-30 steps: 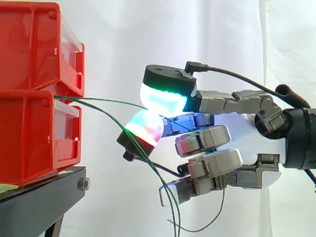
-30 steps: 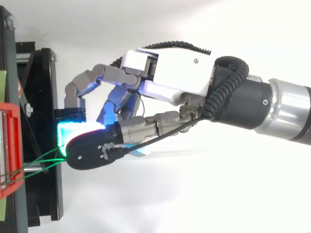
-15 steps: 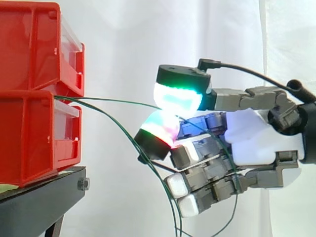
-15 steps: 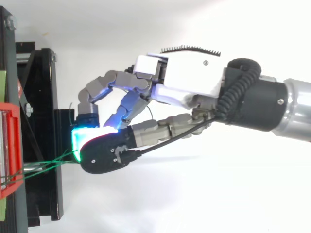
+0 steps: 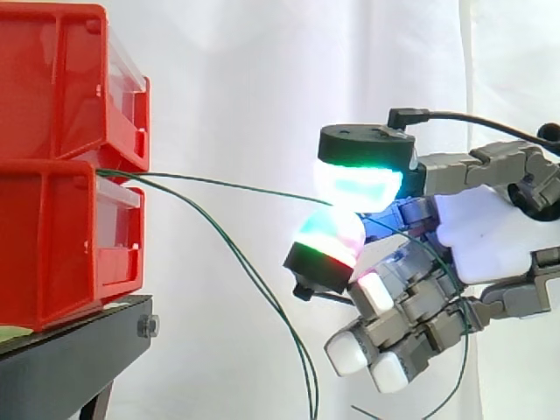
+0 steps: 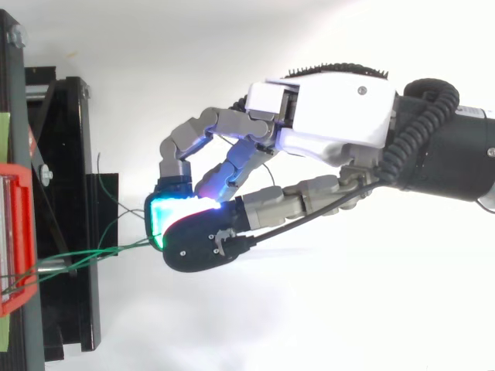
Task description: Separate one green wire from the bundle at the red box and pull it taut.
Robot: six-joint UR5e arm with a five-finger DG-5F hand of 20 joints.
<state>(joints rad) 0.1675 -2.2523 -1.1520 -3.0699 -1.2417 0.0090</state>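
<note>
Green wire [image 5: 227, 184] — thin, nearly straight

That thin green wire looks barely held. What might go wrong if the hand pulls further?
The pinched green wire sits only between the glowing pads of the hand, so it may slip out. A second wire hangs slack beside the lower fingers and might snag on them.

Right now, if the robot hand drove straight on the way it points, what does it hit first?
Probably the lower red bin, about where the pinched green wire comes out. The robot hand points left at it across open air; exact alignment is hard to judge.
</note>
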